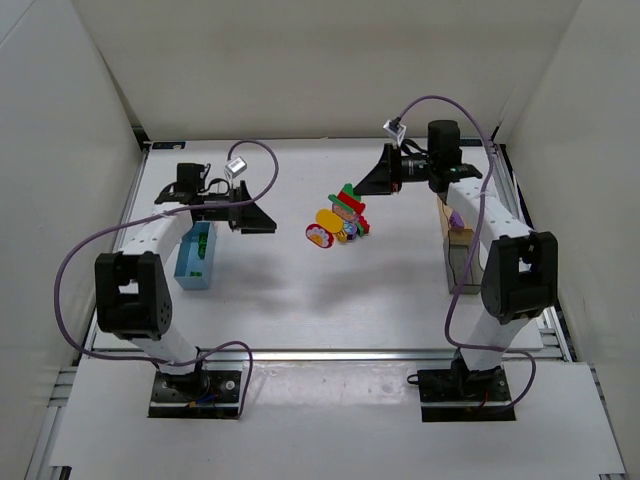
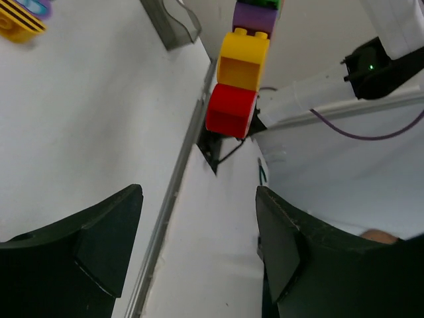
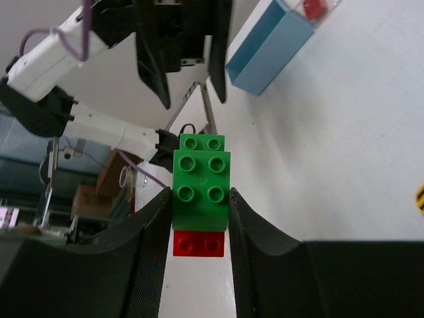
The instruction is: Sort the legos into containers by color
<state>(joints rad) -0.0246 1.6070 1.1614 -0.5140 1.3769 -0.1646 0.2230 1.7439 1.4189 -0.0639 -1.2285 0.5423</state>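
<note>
My right gripper (image 3: pixel 198 199) is shut on a green lego (image 3: pixel 201 185) with a red one (image 3: pixel 199 243) stuck under it. In the top view that right gripper (image 1: pixel 368 188) holds the mixed-colour stack (image 1: pixel 349 204) over the table's middle. From the left wrist the stack (image 2: pixel 237 73) shows red, yellow, purple and green, ahead of my left gripper (image 2: pixel 199 245), which is open and empty. In the top view the left gripper (image 1: pixel 262 224) stands left of the stack, apart from it. More legos (image 1: pixel 322 233) lie below it. The light blue container (image 1: pixel 192 262) holds green pieces.
A tan container (image 1: pixel 460 232) with a purple piece and a dark container (image 1: pixel 458 270) stand by the right arm. In the right wrist view a clear box with a red piece (image 3: pixel 311 8) sits beside the light blue container (image 3: pixel 268 46). White walls enclose the table.
</note>
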